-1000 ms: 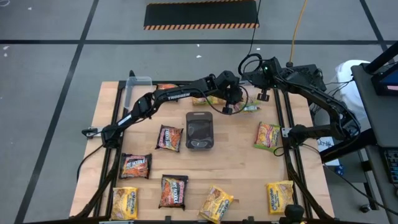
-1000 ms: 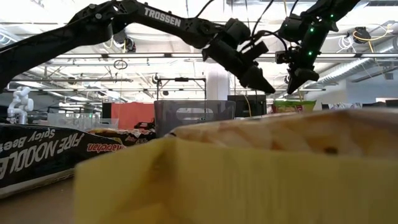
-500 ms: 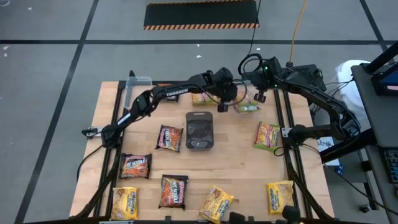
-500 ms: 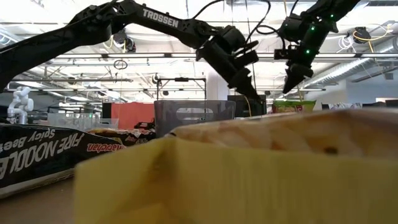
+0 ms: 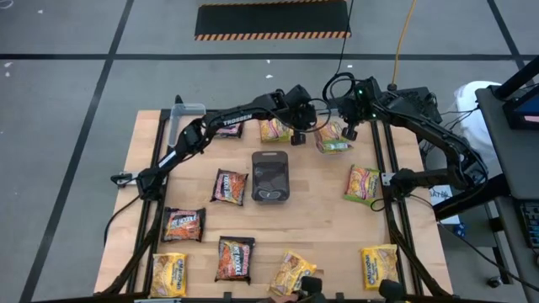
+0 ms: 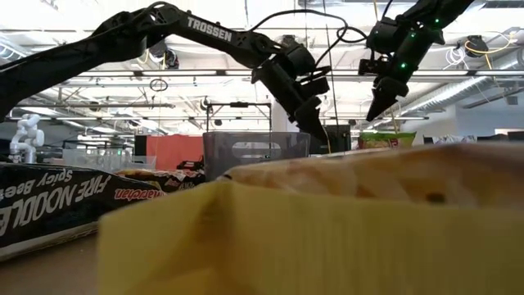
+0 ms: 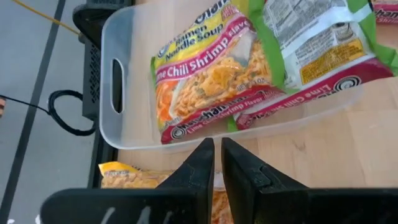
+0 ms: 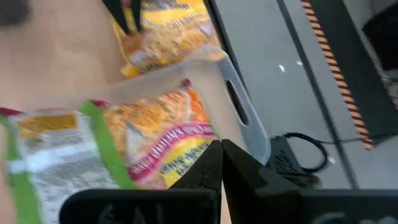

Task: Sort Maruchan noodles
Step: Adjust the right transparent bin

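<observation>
My left gripper [image 5: 296, 135] hangs shut above the table's far middle, over a yellow noodle packet [image 5: 274, 130] that lies flat; nothing is between its fingers [image 7: 217, 163]. Just to its right a clear tub [image 7: 115, 81] holds two green-edged Lime Chili Shrimp packets [image 7: 211, 81] [image 7: 317, 50], one overlapping the other. My right gripper [image 5: 349, 133] is shut and empty, raised over that tub's far right side [image 8: 242, 106]. Both grippers slant downward in the low view, the left [image 6: 321, 135] and the right [image 6: 370, 115].
A dark grey tray [image 5: 269, 177] sits mid-table. Loose packets lie around it: brown ones [image 5: 228, 186] [image 5: 184, 224] [image 5: 235, 257], yellow ones [image 5: 169, 273] [image 5: 292, 274] [image 5: 379, 265], a green-edged one [image 5: 362, 183]. Another clear tub [image 5: 189, 109] stands far left.
My left gripper has moved toward the table's left and a little toward the far edge, away from the tub with the green-edged packets, rolling its wrist as it went. My right gripper has stayed in place but turned about its wrist. Neither has opened.
</observation>
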`<state>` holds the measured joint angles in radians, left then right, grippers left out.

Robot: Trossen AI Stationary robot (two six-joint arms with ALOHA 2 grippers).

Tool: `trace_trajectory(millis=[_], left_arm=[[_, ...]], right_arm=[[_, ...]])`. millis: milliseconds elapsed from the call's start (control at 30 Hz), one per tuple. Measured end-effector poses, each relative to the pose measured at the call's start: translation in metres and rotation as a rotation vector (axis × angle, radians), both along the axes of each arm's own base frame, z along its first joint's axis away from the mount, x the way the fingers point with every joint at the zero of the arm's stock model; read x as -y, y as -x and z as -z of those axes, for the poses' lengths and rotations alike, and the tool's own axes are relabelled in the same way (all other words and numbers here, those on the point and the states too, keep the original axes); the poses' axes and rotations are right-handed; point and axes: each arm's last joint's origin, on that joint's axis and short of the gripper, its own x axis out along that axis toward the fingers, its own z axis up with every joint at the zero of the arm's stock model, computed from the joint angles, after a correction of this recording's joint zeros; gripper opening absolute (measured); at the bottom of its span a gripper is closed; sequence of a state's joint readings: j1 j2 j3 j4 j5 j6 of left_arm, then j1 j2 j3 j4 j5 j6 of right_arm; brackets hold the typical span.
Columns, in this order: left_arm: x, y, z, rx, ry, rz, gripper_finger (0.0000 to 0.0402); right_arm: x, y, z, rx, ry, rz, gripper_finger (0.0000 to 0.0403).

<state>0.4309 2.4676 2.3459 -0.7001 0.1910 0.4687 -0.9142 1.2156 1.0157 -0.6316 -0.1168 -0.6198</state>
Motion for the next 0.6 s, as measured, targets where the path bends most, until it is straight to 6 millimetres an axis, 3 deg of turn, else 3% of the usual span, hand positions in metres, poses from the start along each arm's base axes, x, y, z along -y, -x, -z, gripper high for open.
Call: trace_trajectory(millis=[267,600], left_arm=[[-0.004,-0.003,0.01,0.009,0.013,-0.02,0.0037],[-0.016,0.0,0.007,0.045,0.055,-0.112,0.0037]], right_arm=[[0.0,0.0,0.0,0.014,-0.012,-0.004,0.0],[0.0,0.0,0.0,0.013,-0.011,0.0,0.0]])
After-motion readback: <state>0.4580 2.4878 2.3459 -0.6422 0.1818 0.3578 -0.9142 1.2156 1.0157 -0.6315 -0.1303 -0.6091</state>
